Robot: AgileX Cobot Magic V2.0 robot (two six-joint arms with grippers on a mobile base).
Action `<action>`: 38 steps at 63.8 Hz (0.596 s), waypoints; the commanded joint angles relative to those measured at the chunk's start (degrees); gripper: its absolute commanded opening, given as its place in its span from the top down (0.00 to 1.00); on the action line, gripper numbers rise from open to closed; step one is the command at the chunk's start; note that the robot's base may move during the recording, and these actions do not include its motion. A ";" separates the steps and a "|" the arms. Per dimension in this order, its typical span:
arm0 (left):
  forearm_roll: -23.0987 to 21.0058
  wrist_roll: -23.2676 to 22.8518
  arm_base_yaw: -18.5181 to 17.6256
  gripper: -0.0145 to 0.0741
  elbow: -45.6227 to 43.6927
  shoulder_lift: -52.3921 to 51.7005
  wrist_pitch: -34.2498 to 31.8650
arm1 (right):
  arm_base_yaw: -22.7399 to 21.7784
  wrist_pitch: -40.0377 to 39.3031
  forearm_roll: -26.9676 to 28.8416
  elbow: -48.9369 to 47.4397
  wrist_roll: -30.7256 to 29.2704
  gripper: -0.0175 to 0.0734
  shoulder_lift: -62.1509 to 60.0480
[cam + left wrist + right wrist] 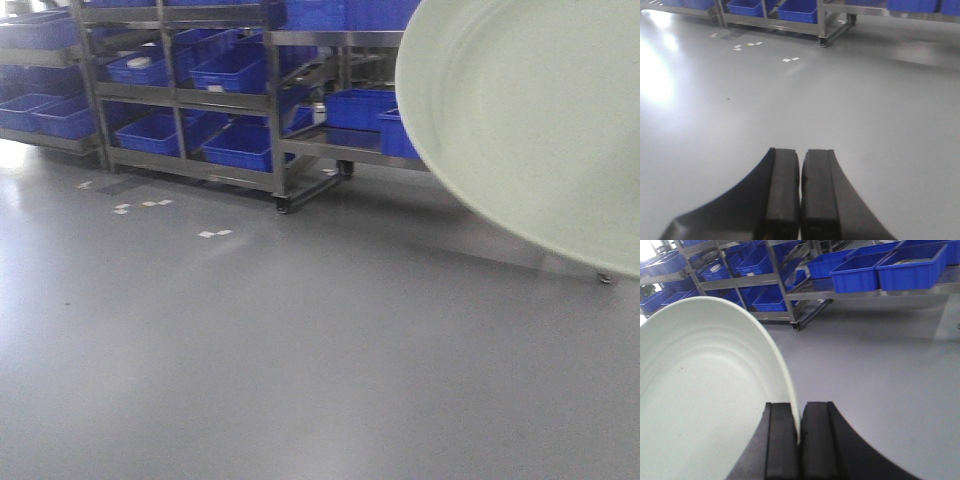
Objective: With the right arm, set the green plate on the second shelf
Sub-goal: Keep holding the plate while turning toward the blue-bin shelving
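The green plate (540, 120) fills the upper right of the front view, held up on edge in the air close to the camera. In the right wrist view the plate (705, 390) stands to the left, its rim pinched between the two black fingers of my right gripper (800, 412), which is shut on it. My left gripper (800, 160) is shut and empty, hanging over bare grey floor. Neither gripper shows in the front view. The steel shelf rack (330, 40) stands across the floor behind the plate.
Steel racks on castors (200, 90) hold several blue bins (240, 145) along the back wall. More blue bins (890, 267) sit on a rack shelf at the right. Small white paper scraps (213, 233) lie on the grey floor.
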 commanded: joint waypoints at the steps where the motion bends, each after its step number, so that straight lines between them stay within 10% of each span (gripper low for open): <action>1: 0.05 -0.28 -0.27 0.70 2.40 -1.28 -3.50 | -0.25 -6.14 0.34 -1.82 -0.13 0.75 0.24; 38: 0.05 -0.28 -0.27 0.70 2.40 -1.28 -3.50 | -0.25 -6.14 0.34 -1.83 -0.13 0.75 0.30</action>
